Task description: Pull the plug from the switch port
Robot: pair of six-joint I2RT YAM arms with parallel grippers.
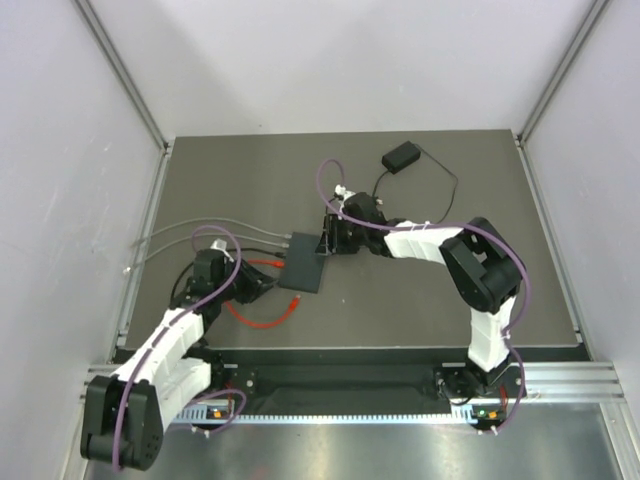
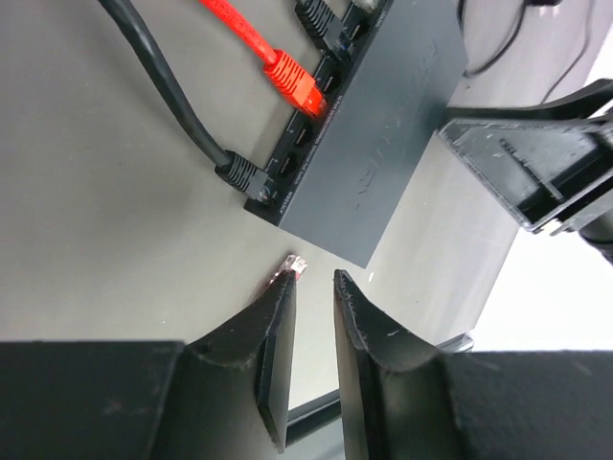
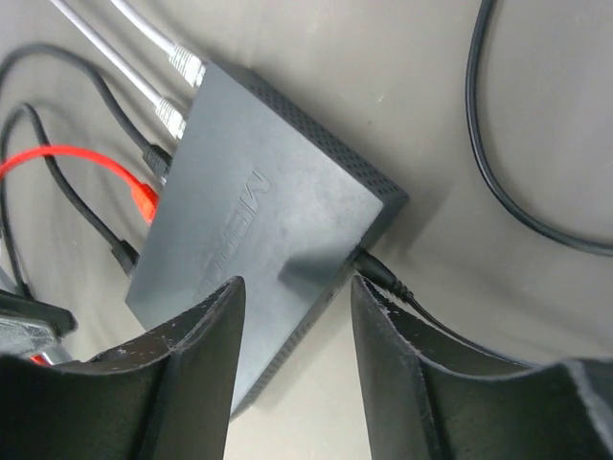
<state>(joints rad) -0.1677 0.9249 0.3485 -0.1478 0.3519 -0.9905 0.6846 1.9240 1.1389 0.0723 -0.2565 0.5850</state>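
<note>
**Plugged In, Not Yet Pulled**

Flat matte-black rectangular switch (image 1: pixel 303 268): lies mid-way across the dark grey table (image 1: pixel 250 180), between both grippers, sockets facing left.
Red plastic plug (image 2: pixel 297 84): sits in one socket.
Left gripper (image 2: pixel 314 280): hovers by the near-left corner, fingers narrowly parted, grips nothing.
Right gripper (image 3: pixel 295 287): stands wide apart over the far end, closes on nothing.

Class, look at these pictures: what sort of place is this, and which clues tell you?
Probably a robot lab test cell: a left arm and right arm bolted to a rail-edged table, plain white walls around it, a switch with cables laid out.
</note>
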